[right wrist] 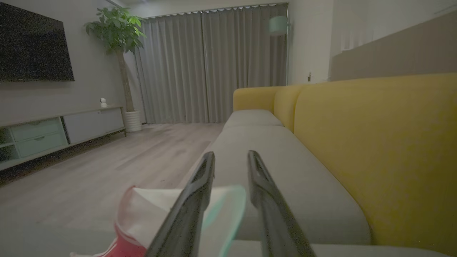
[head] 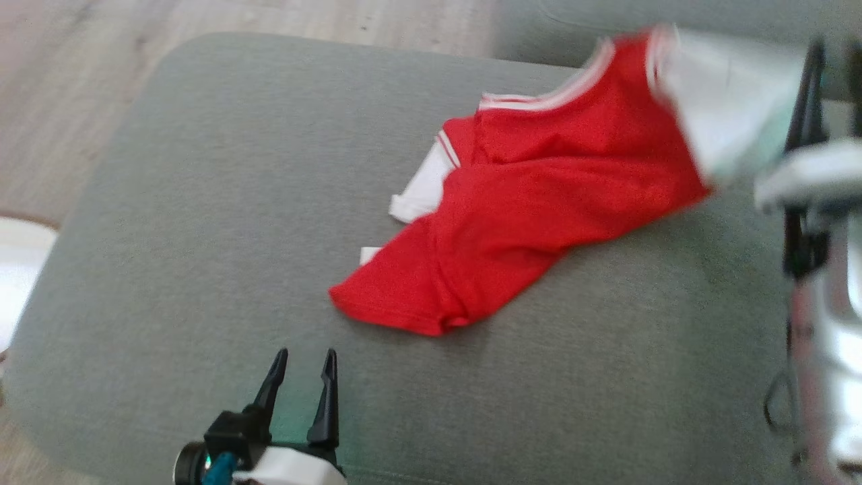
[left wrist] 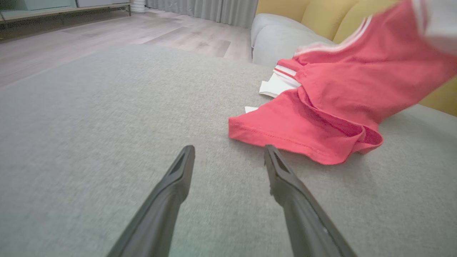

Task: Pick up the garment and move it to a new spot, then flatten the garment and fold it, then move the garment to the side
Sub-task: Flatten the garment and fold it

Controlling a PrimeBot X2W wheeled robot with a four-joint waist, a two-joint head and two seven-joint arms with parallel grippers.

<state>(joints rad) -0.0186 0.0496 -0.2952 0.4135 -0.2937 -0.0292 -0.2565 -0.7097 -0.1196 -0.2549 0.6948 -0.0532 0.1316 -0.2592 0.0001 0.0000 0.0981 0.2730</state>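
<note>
grey couch cushion [head: 202, 202] takes up most of the head view, with wood floor [head: 101, 81] at 10 o'clock. the red garment [head: 539, 195] (a shirt with white trim) lies bunched up toward 2 o'clock. its far end looks lifted and blurry beside the right gripper [head: 835, 74] at 2 o'clock. the left gripper [head: 304, 364] is at 6 o'clock, near the hem but not touching it. its fingers are wide apart with nothing in them.

from the left wrist, the garment is at 2 o'clock, with its hem just past one finger tip.

from the right wrist, the two fingers stand a little apart, with a narrow gap. white cloth lies under them at 7 o'clock. i cannot tell if they pinch it. the yellow couch back [right wrist: 375, 142] is at 3 o'clock.

i think this is the end of step one, setting the garment down at its new spot. next comes flattening, so the grippers need to take the edges and pull them smooth.
</note>
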